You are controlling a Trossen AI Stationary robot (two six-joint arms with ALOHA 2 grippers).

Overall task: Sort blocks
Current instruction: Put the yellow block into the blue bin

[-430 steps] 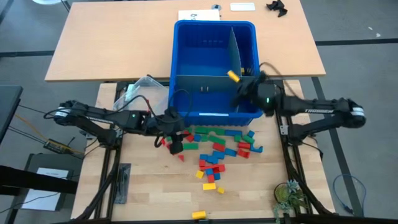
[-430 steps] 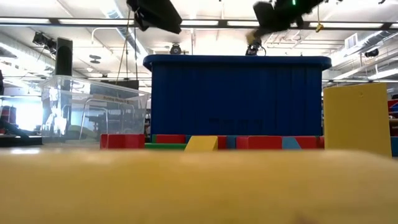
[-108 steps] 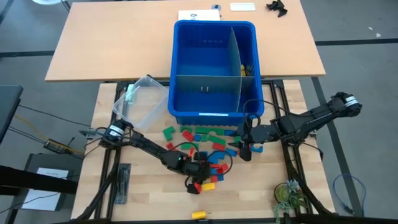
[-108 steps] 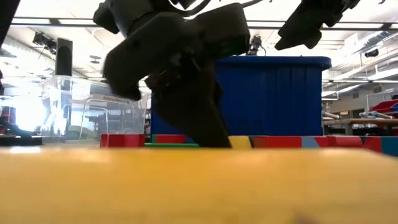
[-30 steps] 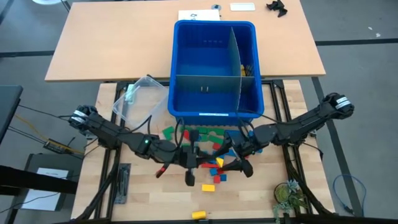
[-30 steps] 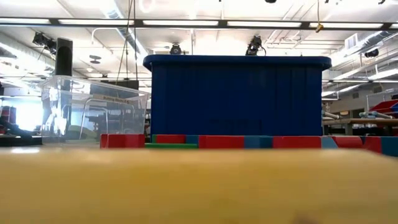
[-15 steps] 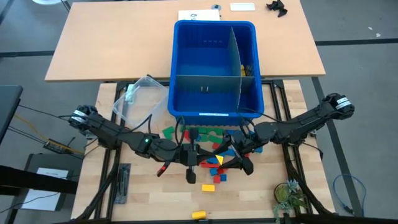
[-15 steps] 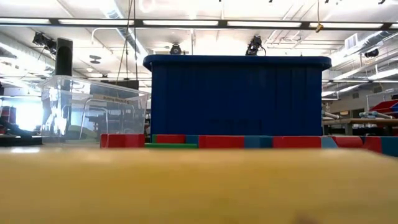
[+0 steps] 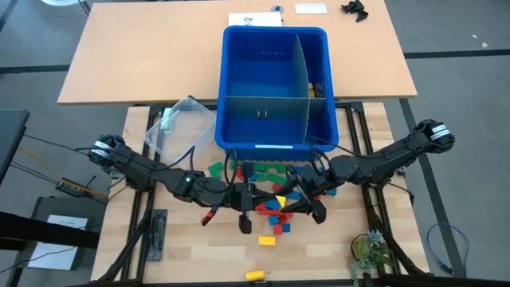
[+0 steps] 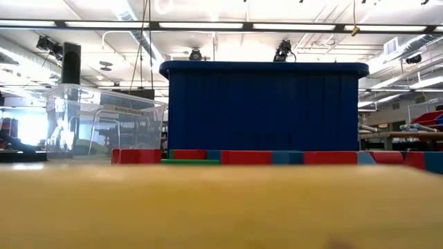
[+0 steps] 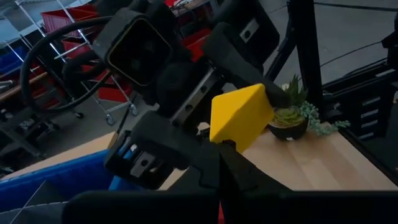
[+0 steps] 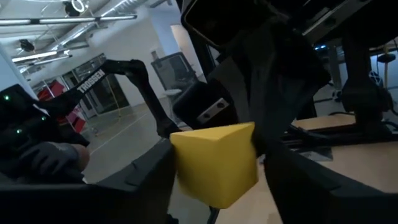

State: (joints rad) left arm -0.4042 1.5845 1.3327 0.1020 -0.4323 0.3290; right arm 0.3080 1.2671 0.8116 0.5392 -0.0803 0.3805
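Both end effectors meet over the scattered red, blue, green and yellow plastic toy bricks (image 9: 271, 177) on the wooden table (image 9: 185, 239), just in front of the large blue plastic bin (image 9: 276, 88). Left end effector (image 9: 256, 199) is shut, its tips against a yellow wedge-shaped plastic brick (image 9: 280, 201). Right end effector (image 9: 288, 200) has its fingers (image 12: 155, 180) partly spread on either side of that same yellow brick, touching it; firm grip unclear.

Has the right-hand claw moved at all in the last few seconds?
Yes. The right gripper has gone from just below the blue bin's right corner leftward over the blocks, where it meets the left gripper at a yellow block.
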